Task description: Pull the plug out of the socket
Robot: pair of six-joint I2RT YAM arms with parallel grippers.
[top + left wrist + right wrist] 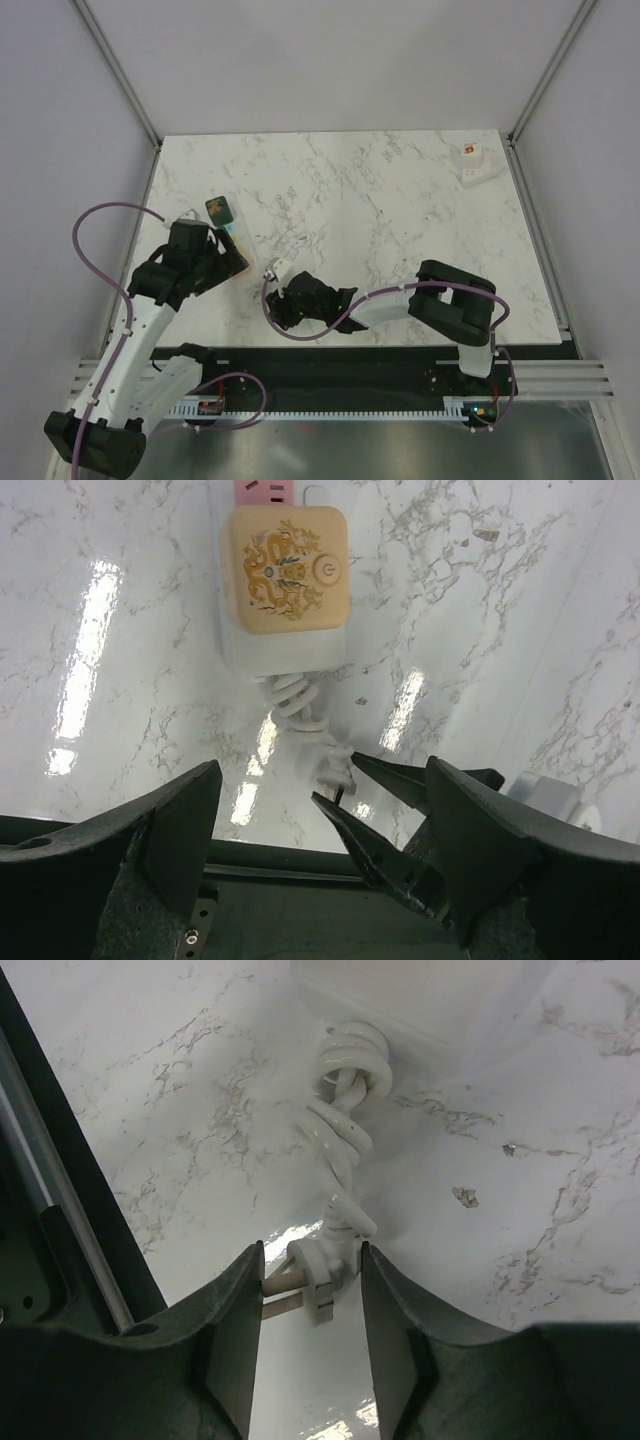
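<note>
Right end effector (312, 1252) — plug (326, 1260) clamped between its jaws.

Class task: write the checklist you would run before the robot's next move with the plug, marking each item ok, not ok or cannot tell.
1. The white plastic plug sits between the right hand's fingers: ok.
2. Its metal prongs are bare, outside any socket: ok.
3. The left hand steadies the peach-topped white socket cube: not ok, open and short of it.
4. The coiled white cord is free of snags: cannot tell.
5. Grip firm enough to carry: cannot tell.
</note>
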